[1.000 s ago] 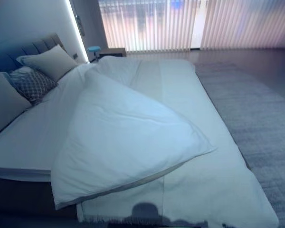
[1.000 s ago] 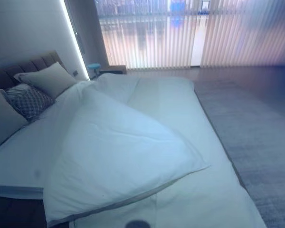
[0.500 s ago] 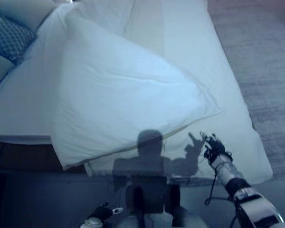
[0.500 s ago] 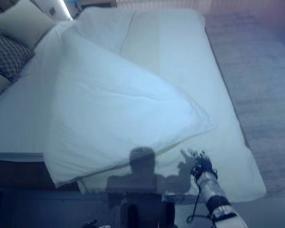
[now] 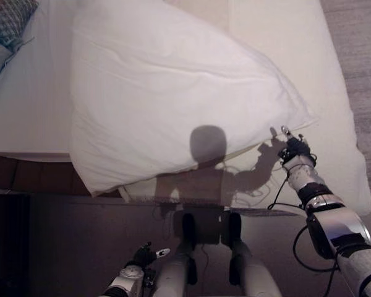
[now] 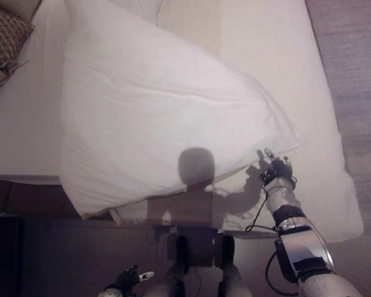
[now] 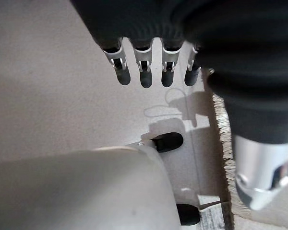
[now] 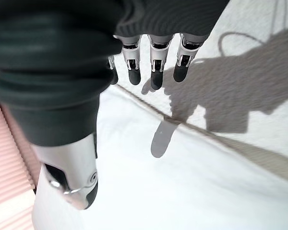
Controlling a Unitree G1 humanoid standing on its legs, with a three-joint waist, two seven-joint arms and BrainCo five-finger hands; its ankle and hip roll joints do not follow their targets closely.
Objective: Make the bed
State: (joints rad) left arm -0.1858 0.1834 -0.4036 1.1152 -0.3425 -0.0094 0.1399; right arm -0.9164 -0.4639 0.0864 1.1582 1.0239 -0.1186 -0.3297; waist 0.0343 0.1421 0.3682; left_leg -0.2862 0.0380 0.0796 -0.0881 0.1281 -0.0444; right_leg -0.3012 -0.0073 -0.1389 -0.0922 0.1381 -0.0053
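While the white bed (image 5: 297,55) spans my head views, I see its duvet (image 5: 167,93) folded back diagonally, 1 corner pointing at the right edge. My right hand (image 6: 277,168) hovers beside that corner, fingers straight and holding nothing. My left hand (image 5: 145,255) hangs low over the floor, fingers relaxed.

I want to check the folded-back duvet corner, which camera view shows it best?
The right eye view: the duvet corner lies whole, the right hand beside it. The left eye view matches. The right wrist view shows its edge close up; the left wrist view, floor.
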